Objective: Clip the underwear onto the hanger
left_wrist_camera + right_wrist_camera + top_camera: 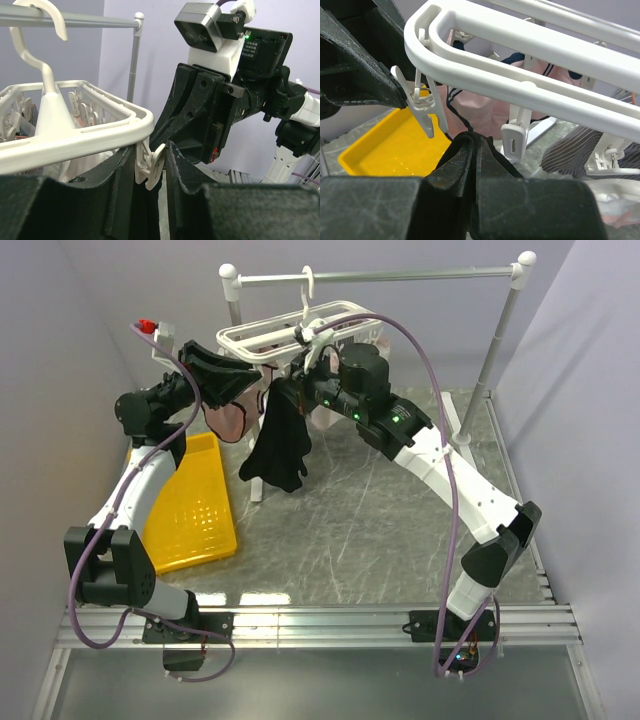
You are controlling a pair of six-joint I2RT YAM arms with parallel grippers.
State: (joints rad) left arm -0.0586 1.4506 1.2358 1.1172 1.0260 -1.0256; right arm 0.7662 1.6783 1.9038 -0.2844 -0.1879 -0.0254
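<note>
The white hanger [300, 332] hangs by its hook from the grey rail. My right gripper [290, 392] is shut on the top edge of the black underwear [280, 450], which dangles below the rack's near corner. In the right wrist view the gripper [477, 145] holds the fabric [466, 137] just below and right of a white corner clip [427, 112]. My left gripper [255, 375] reaches in from the left. In the left wrist view its fingers [115, 190] press both sides of that clip [145, 165], whose lower tips look slightly parted.
A pale pink dark-trimmed underwear [235, 418] and a grey striped garment [580, 145] hang from other clips. A yellow tray [195, 505] lies on the table at the left. The grey rail stand [400, 275] spans the back, with its post on the right.
</note>
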